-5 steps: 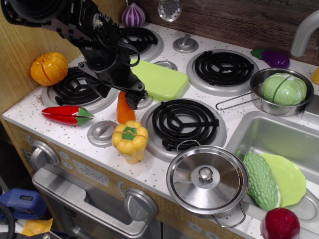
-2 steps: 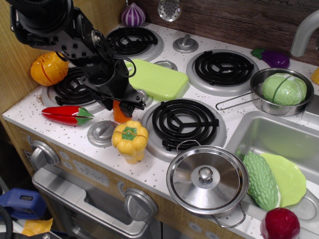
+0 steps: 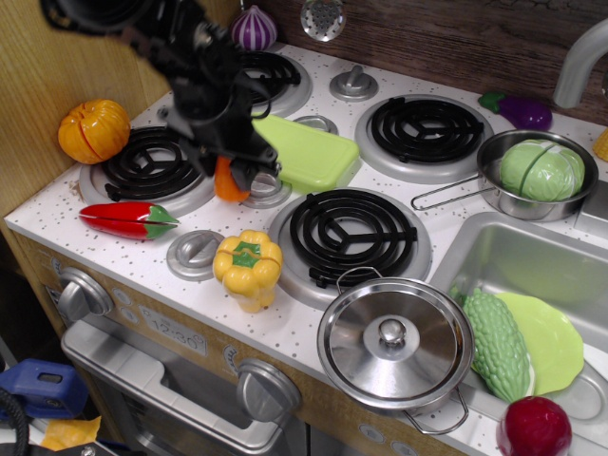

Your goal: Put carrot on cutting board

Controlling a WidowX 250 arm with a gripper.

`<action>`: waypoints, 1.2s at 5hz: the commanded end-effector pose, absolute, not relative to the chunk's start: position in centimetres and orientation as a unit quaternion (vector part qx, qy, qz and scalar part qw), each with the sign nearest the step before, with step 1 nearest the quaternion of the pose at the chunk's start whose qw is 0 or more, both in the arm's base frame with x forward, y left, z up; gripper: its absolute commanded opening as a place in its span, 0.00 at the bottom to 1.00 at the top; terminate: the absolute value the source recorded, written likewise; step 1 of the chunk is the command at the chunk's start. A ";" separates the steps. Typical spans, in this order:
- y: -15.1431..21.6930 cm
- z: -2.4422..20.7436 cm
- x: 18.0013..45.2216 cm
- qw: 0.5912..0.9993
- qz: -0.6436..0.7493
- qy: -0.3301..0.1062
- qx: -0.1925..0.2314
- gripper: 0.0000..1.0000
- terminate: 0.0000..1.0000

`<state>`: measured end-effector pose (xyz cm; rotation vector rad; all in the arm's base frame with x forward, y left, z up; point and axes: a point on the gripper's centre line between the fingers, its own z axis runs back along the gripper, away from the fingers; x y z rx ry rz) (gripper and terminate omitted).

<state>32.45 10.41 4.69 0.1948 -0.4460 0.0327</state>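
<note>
The orange carrot [image 3: 226, 183] hangs in my black gripper [image 3: 234, 171], lifted off the white stove top. Only its lower part shows below the fingers. The gripper is shut on it, just left of the near end of the lime-green cutting board [image 3: 302, 150], which lies flat between the back burners. The carrot is above the small knob area left of the front middle burner, close to the board's near-left edge but not over it.
A yellow pepper [image 3: 248, 267] and a red chili [image 3: 125, 218] lie near the front. An orange pumpkin [image 3: 92, 130] sits at far left. A lidded pot [image 3: 393, 342], a pan with cabbage [image 3: 537, 173], a sink [image 3: 494, 256] and a purple onion [image 3: 254, 28] surround.
My gripper closed on the carrot, lifted it off the stove top and moved slightly toward the cutting board.
</note>
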 end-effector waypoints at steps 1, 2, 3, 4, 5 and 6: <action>11.7 7.6 36.5 0.951 -0.013 -0.288 0.111 1.00 0.00; 11.8 7.7 38.5 0.942 -0.031 -0.312 0.118 0.00 0.00; 11.5 7.0 39.6 0.941 -0.032 -0.322 0.095 0.00 0.00; 10.8 6.9 39.8 0.939 -0.032 -0.330 0.087 1.00 0.00; 10.8 6.9 39.8 0.939 -0.032 -0.330 0.087 1.00 0.00; 10.8 6.9 39.8 0.939 -0.032 -0.330 0.087 1.00 1.00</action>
